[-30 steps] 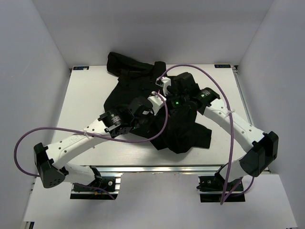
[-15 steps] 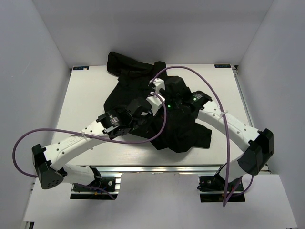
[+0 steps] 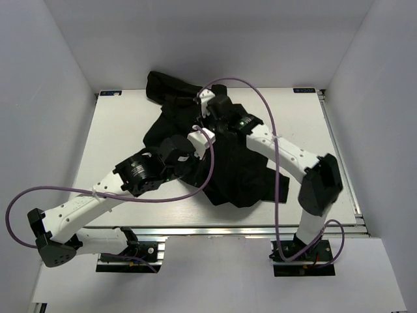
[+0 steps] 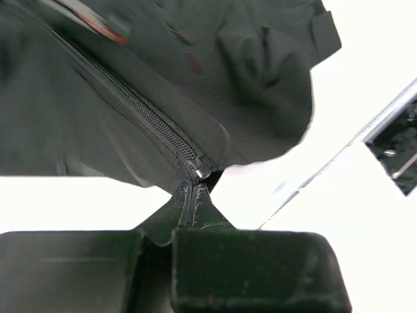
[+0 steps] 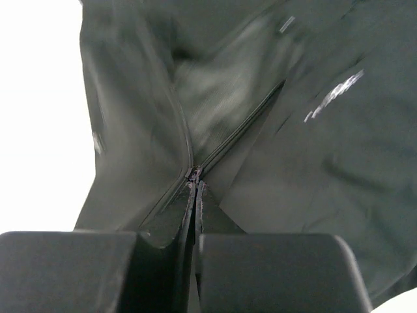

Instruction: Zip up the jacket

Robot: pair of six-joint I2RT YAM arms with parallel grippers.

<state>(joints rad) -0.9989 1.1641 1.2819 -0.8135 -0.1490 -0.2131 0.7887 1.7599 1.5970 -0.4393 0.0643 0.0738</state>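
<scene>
The black jacket (image 3: 244,173) lies crumpled on the middle of the table, one sleeve bunched at the far edge (image 3: 166,88). My left gripper (image 3: 194,140) is shut on the jacket's bottom hem at the zipper's lower end (image 4: 190,199); the closed zipper (image 4: 150,120) runs away from it. My right gripper (image 3: 212,107) is shut on the zipper slider (image 5: 195,173) further up the jacket. Beyond the slider the two zipper halves (image 5: 241,134) spread apart. The chest mark shows only as a colour blur (image 4: 107,26).
The white table (image 3: 117,130) has a metal rail along its near edge (image 3: 247,229), also seen in the left wrist view (image 4: 365,130). Purple cables (image 3: 277,163) loop over both arms and the jacket. White walls enclose the sides and back.
My right gripper has moved up the jacket toward the far left, carrying the slider along the zipper. My left arm has shifted a little left, and its gripper has shut on the hem.
</scene>
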